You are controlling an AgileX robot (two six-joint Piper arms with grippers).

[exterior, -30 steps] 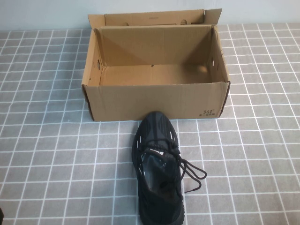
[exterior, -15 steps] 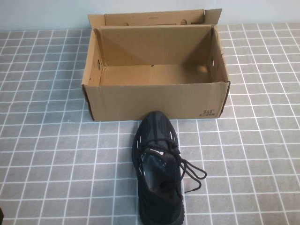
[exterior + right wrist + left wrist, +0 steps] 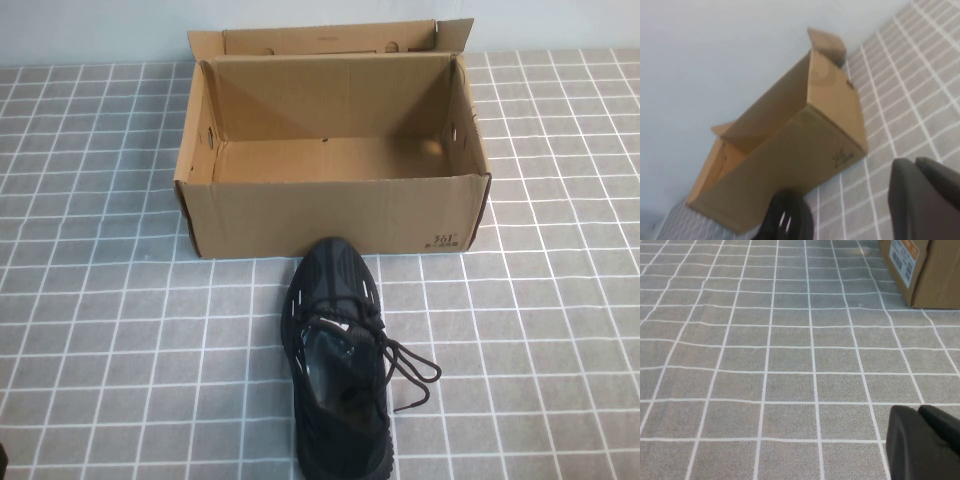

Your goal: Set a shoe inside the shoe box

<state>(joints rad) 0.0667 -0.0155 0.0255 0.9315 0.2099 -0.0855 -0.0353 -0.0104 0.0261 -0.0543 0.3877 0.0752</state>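
Note:
The black mesh shoe [image 3: 338,360] lies on the table cloth in front of the shoe box [image 3: 330,215], toe towards the box's front wall, laces trailing to its right. The brown cardboard box stands open and empty, lid flap folded back. In the left wrist view my left gripper [image 3: 919,411] is shut and empty low over the cloth, with a corner of the box [image 3: 935,275] off beyond it. In the right wrist view my right gripper [image 3: 916,163] is shut and empty, apart from the box [image 3: 790,150] and the shoe's toe [image 3: 787,215]. Neither gripper shows in the high view.
A grey cloth with a white grid [image 3: 120,330] covers the table on all sides of the box and shoe. A pale wall [image 3: 100,30] stands behind the box. An orange and white label [image 3: 903,252] is on the box's end wall.

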